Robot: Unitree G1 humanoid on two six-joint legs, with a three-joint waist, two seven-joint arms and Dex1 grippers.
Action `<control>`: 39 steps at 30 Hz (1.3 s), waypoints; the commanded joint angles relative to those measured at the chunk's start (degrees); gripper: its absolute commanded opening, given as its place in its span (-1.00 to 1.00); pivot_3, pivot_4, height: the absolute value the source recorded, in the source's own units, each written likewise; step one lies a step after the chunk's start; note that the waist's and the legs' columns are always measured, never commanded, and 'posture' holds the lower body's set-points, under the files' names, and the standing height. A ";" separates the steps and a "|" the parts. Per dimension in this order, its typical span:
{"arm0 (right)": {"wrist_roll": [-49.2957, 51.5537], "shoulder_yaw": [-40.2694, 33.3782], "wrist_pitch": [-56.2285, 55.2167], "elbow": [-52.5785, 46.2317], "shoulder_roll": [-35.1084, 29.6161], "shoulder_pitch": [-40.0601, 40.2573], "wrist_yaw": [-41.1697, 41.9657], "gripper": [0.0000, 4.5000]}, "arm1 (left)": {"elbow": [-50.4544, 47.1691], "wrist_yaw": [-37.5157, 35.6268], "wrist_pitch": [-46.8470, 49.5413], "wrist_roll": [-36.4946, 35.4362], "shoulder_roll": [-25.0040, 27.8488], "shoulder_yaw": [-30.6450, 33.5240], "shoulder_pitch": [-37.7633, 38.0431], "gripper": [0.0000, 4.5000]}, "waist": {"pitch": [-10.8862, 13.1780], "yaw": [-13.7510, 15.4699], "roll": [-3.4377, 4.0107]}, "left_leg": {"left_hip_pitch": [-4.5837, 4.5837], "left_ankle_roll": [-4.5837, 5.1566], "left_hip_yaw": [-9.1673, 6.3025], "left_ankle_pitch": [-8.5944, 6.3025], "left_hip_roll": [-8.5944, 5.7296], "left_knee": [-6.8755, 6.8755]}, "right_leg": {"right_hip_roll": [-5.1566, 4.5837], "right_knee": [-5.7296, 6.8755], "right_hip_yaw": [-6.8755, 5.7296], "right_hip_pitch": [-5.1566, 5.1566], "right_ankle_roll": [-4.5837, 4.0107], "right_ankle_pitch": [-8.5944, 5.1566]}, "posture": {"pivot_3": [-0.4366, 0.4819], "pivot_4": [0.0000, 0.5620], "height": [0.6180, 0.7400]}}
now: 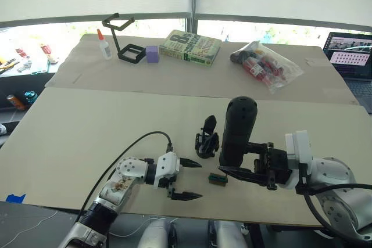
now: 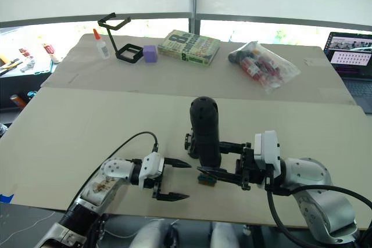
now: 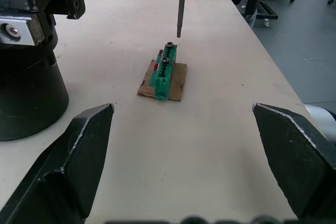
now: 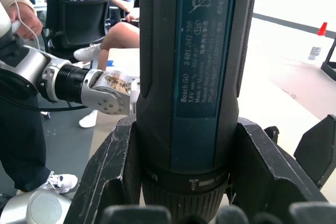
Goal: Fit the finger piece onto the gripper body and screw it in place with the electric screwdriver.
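While the right gripper (image 1: pixel 247 161) clamps it upright between both black fingers, the thick black cylindrical electric screwdriver (image 1: pixel 236 132) stands near the front edge of the pale beige desk (image 1: pixel 87 126), its rounded end up and a blue printed label running down its barrel in the right wrist view. Its long thin metal bit (image 3: pixel 181 3) points down and hangs just above the small green block on a brown card base (image 3: pixel 164 72), whose top carries a row of dark screw heads; bit and block are close but apart. Just beside the screwdriver, toward the robot's left, sits the small chunky black gripper body (image 1: pixel 207 139) with a pointed black finger rising from it. The left gripper (image 1: pixel 187 179) lies low over the desk near the front edge, its two pointed black fingers spread wide and holding nothing, with the green block between it and the screwdriver. Farther back on the desk stand a black wire-frame stand (image 1: pixel 123 39), a small white glue bottle with a red cap (image 1: pixel 104 45), a lilac cube (image 1: pixel 152 54), a green paperback book (image 1: pixel 190 47) and a clear plastic bag of small bottles (image 1: pixel 267 63). A laptop (image 1: pixel 351 47) sits at the far right.
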 commanded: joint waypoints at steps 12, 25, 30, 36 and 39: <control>-1.07 -1.71 -2.76 -1.48 1.17 -0.71 0.29 -0.14 | -5.44 1.27 5.08 -0.63 0.84 -0.48 -0.60 1.00 | 0.00 -0.03 0.00 | -0.01 0.00 0.00 0.00 0.00 0.00 | 0.01 0.00 0.00 -0.01 0.01 0.00 | -0.05 -0.47 1.00; -2.23 -1.74 -3.40 -1.19 1.14 0.02 0.61 -0.14 | -4.45 1.17 3.57 -0.23 0.86 -0.69 0.50 1.00 | 0.00 -0.03 0.00 | -0.01 0.00 0.00 0.00 0.00 0.00 | 0.01 0.00 0.00 -0.01 0.01 0.00 | -0.05 -0.47 1.00; -2.39 -1.49 -3.42 -1.19 1.13 0.32 0.90 -0.14 | -3.57 1.16 2.43 0.01 0.83 -0.76 0.94 1.00 | 0.00 -0.04 0.00 | -0.02 0.00 0.00 0.00 0.00 0.00 | 0.01 0.00 0.00 -0.01 0.01 0.00 | -0.05 -0.47 1.00; -2.60 -1.22 -3.44 -1.20 1.42 0.20 0.92 -0.14 | -2.41 1.09 1.26 0.12 0.79 -0.88 1.05 1.00 | 0.00 -0.04 0.00 | 0.00 0.00 0.00 0.00 0.00 0.00 | 0.01 0.00 0.00 0.00 0.00 0.00 | -0.05 -0.47 1.00; -2.90 -1.16 -3.54 -1.15 1.63 0.21 0.84 -0.14 | -1.14 0.92 0.45 0.30 0.58 -0.97 0.84 1.00 | 0.00 -0.03 0.00 | 0.00 0.00 0.00 0.00 0.00 0.00 | 0.01 0.00 0.00 0.00 0.00 0.00 | -0.05 -0.47 1.00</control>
